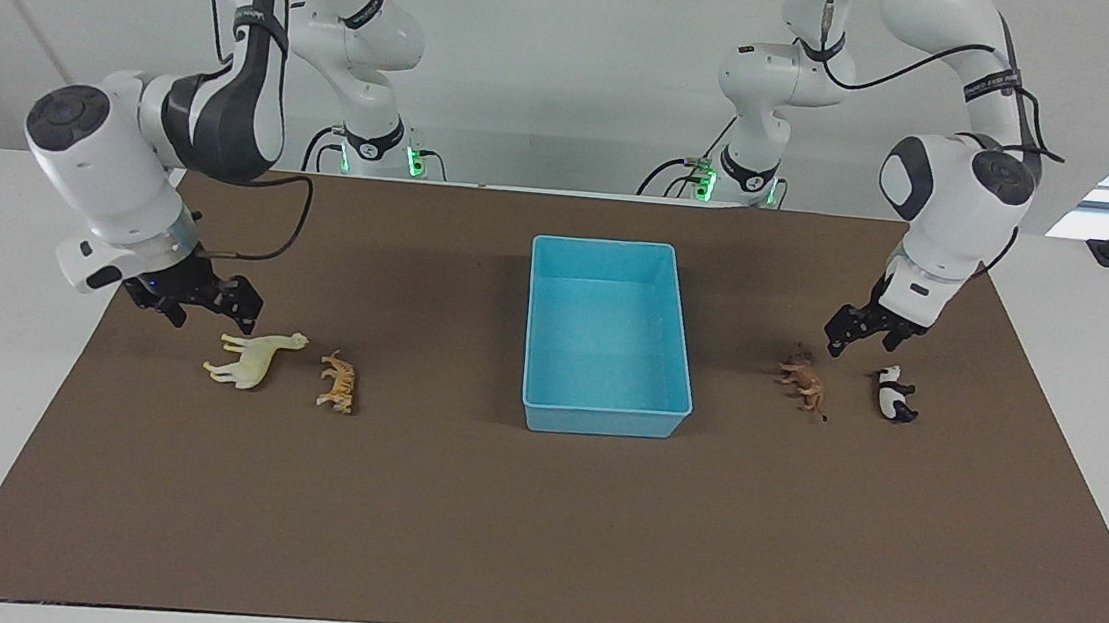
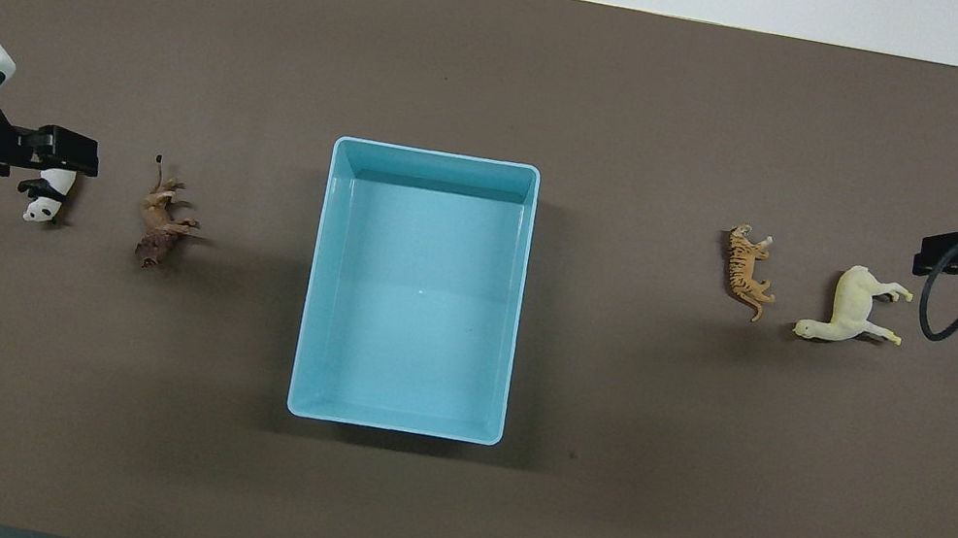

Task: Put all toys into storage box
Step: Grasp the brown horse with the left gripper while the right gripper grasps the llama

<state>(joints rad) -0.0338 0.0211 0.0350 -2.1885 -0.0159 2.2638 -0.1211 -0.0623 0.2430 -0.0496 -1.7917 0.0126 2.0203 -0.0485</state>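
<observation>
The light blue rectangular plastic storage box (image 1: 609,336) sits mid-frame on the brown worktop (image 1: 535,531). The four plastic toys (image 1: 254,359) lie outside it. The left claw (image 1: 859,330) and the right claw (image 1: 204,301) both hang spread, gripping nothing.

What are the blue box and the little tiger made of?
The blue box looks like smooth, slightly glossy plastic: thin even walls, rounded corners, a small glint on its floor. The tiger seems to be hard moulded plastic with painted stripes, though I can't be sure.

Robot lab, white walls, brown mat (image 1: 535,531), bench-mounted arms
</observation>
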